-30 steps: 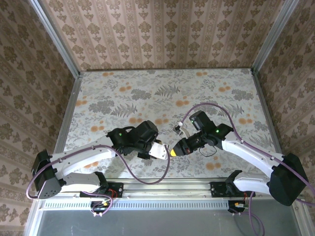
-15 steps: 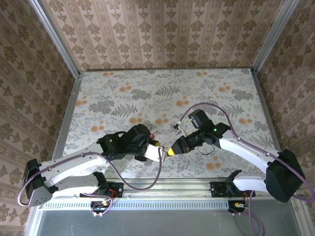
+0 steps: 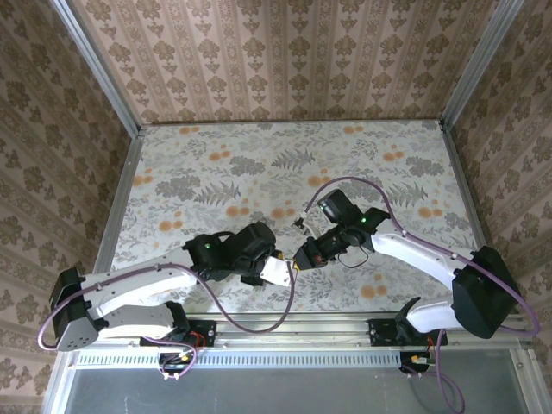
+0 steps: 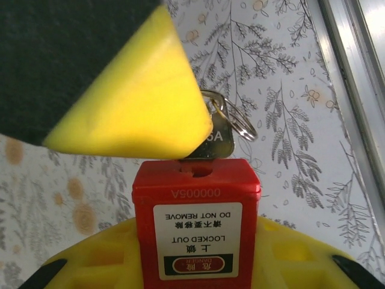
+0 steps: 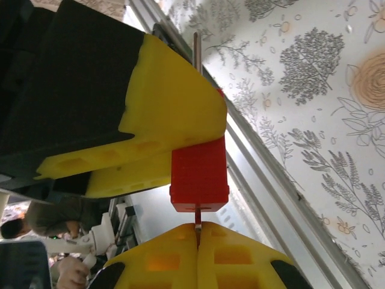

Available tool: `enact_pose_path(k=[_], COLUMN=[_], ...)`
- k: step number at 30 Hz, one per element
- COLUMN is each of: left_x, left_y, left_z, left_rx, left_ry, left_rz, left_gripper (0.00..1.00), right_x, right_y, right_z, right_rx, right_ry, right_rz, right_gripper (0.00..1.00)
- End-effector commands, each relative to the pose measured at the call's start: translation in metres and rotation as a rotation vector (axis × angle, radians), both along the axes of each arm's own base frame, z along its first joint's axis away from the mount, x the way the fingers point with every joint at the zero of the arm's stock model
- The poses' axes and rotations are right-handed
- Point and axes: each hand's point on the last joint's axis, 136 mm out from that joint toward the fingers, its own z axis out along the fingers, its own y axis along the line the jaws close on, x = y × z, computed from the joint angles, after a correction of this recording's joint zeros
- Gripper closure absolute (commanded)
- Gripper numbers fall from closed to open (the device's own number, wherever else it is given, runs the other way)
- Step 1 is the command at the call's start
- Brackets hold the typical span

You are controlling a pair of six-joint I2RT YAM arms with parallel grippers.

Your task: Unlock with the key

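Two grippers meet over the near middle of the table (image 3: 259, 172), one holding each half of the job. The left gripper (image 4: 197, 241) is closed on the body of a red padlock (image 4: 197, 192), its yellow fingers clamping both sides with the printed label facing its own camera. The right gripper (image 5: 197, 233) is pinched fully together on the key (image 4: 215, 139), and only a sliver of metal shows between its fingertips and the lock. The key stands at the slot in the padlock's end face, its head just beside that face and its ring (image 4: 239, 123) hanging free behind. How deep the blade sits I cannot tell, though it looks entered and close to home.

The step in hand appears to be seating and turning the key. To do it well, the right wrist should roll about the blade's own line, so that the twist goes into the cylinder and not into bending so thin a key. A little push along that line first would settle it fully. The left gripper needs to keep the padlock from rotating with it, since the smooth red body could swivel between the fingers. The pinch on the key is small, so a slow turn lessens the chance of it slipping. A thin silver rod (image 5: 197, 45) beyond the lock is probably the shackle.
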Motion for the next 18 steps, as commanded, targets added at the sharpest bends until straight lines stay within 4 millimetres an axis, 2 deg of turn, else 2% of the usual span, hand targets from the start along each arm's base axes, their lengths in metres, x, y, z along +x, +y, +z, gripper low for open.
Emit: enact_pose_path(k=[1, 4, 10, 18], left_x=[-0.007, -0.008, -0.004, 0.011], left_y=[-0.039, -0.043, -0.037, -0.029], left_z=[0.043, 0.043, 0.037, 0.041], left_rx=[-0.180, -0.196, -0.154, -0.164], left_ry=[0.037, 0.043, 0.121, 0.313], left_rz=[-0.015, -0.023, 0.036, 0.179], left_gripper=[1.00, 1.00, 1.00, 1.00], right_x=[0.011, 0.012, 0.018, 0.026], right_y=[0.011, 0.010, -0.001, -0.006], right_z=[0.005, 0.002, 0.001, 0.016], right_rx=[0.001, -0.007, -0.042, 0.025], right_ry=[-0.082, -0.095, -0.217, -0.384], right_rz=[-0.012, -0.015, -0.044, -0.096], right_gripper=[1.00, 1.00, 1.00, 1.00])
